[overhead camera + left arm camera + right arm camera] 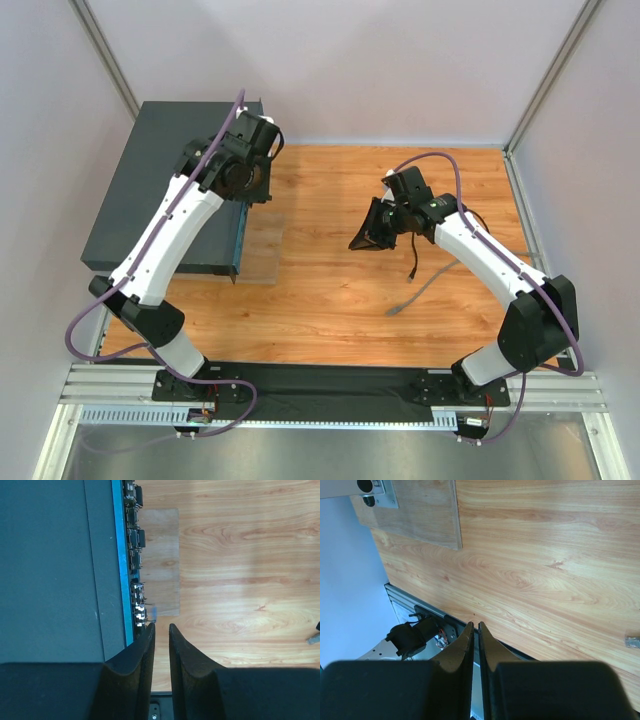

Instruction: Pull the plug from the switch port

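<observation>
Sockets (136, 555) on the switch (50, 570) front, plain from left wrist only.

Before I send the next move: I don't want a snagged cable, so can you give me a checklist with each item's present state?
1. Plug out of its port: cannot tell. Whether the plug is still in the switch port does not show clearly.
2. All sockets free: cannot tell. A pale translucent bit sits at the sockets, just ahead of the left gripper.
3. Left gripper empty: ok. It is slightly open with nothing between the fingers.
4. Right gripper empty: ok. It is shut, over bare wood.
5. Cable clear of the right arm: cannot tell. It runs in under the arm.
</observation>
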Motion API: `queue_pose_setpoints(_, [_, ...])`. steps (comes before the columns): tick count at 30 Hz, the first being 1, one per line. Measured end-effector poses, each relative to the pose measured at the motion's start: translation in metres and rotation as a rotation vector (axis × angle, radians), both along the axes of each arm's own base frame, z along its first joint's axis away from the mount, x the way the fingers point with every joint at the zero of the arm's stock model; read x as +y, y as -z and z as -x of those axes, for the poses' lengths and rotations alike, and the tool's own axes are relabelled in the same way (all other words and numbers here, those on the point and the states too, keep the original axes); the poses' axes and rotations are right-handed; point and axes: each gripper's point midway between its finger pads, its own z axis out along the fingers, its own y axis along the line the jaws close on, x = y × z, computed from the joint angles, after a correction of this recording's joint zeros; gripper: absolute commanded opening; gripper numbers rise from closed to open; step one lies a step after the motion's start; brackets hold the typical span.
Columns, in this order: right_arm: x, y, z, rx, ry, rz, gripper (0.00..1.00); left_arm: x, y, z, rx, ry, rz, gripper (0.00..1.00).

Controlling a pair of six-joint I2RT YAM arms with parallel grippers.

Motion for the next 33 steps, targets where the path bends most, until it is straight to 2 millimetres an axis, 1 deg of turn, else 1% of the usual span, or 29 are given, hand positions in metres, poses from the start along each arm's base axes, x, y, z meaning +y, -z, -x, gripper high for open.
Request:
queue_pose_setpoints(4, [0.0, 0.0, 0.0, 0.0, 0.0, 0.0, 0.08, -0.004, -0.008, 0.0, -0.014, 0.008, 0.029, 0.22])
queue_pose_setpoints(9, [0.0, 0.0, 0.0, 0.0, 0.0, 0.0, 0.08, -0.009, -0.027, -0.001, -0.056, 0.018, 0.08, 0.27])
queue_pose_setpoints(13, [0.0, 0.0, 0.0, 0.0, -0.001, 0.0, 0.08, -0.009, -0.034, -0.002, -0.075, 0.019, 0.089, 0.28])
queue_pose_setpoints(17, [0.0, 0.0, 0.0, 0.002, 0.0, 0.001, 0.08, -0.009, -0.029, -0.006, -0.069, 0.02, 0.064, 0.29])
queue_pose_setpoints(24, [-0.001, 0.001, 0.0, 0.005, 0.002, 0.003, 0.08, -0.012, -0.009, -0.018, -0.027, 0.026, 0.007, 0.29])
queue_pose_setpoints(33, [-0.003, 0.0, -0.001, 0.004, 0.008, 0.002, 0.08, -0.007, -0.007, -0.02, -0.03, 0.009, -0.019, 0.29])
